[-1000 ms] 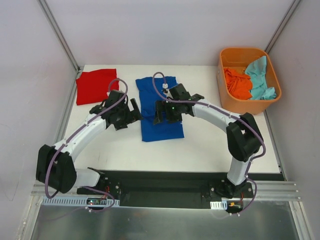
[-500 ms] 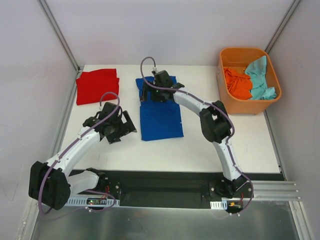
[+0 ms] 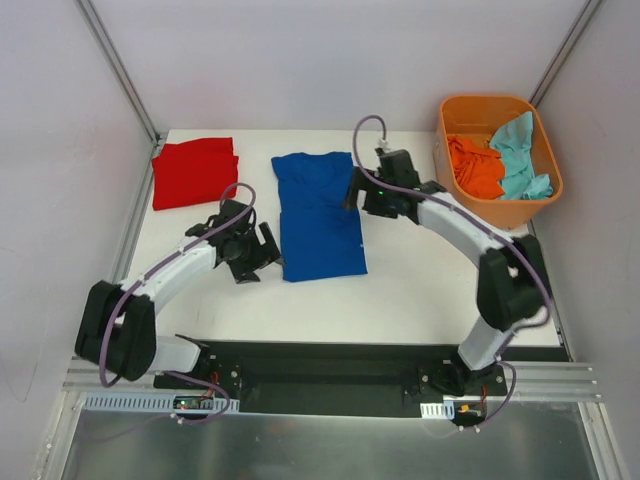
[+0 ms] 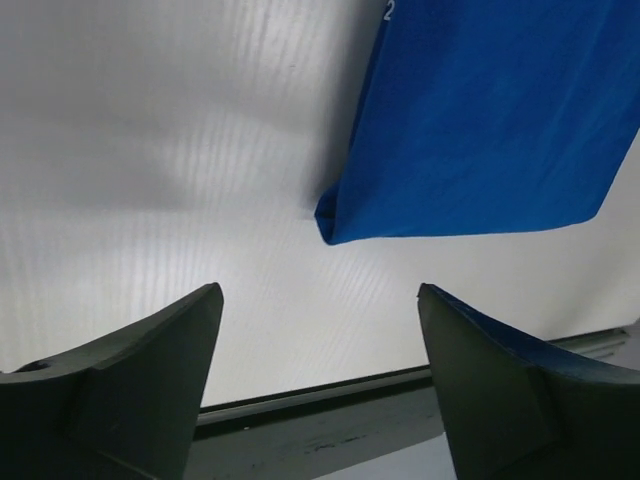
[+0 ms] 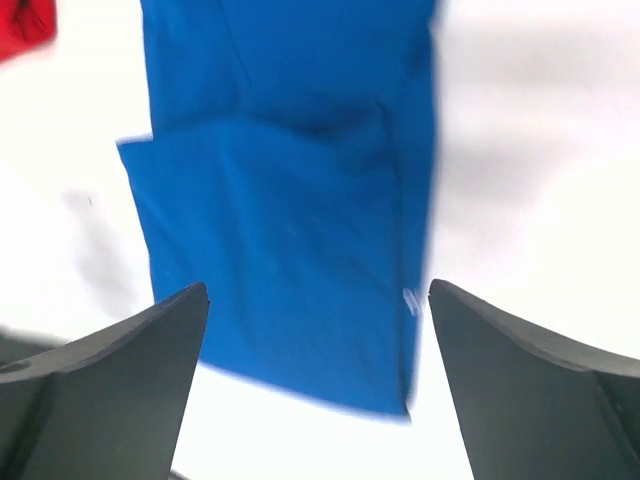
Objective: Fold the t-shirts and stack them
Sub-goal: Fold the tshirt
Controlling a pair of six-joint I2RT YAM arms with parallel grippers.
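Observation:
The royal-blue t-shirt [image 3: 318, 215] lies flat on the white table, folded into a long rectangle. The red t-shirt [image 3: 195, 172] lies folded at the far left. The orange t-shirt [image 3: 473, 165] and the teal t-shirt [image 3: 520, 150] lie crumpled in the tub. My left gripper [image 3: 268, 246] is open and empty beside the blue shirt's near left corner [image 4: 345, 215]. My right gripper [image 3: 353, 190] is open and empty above the blue shirt's right edge; the right wrist view shows the blue shirt [image 5: 290, 200] below its fingers [image 5: 150, 350], with small white print by the edge.
A rigid orange plastic tub [image 3: 455, 195] stands at the table's far right. The table's black front rail [image 4: 300, 400] runs just below the left fingers. A corner of the red shirt [image 5: 20, 25] shows at the right wrist view's top left.
My right gripper has moved from the blue shirt's far left end to its right edge. My left gripper has shifted toward the shirt's near left corner. The shirt's far end now lies uncovered.

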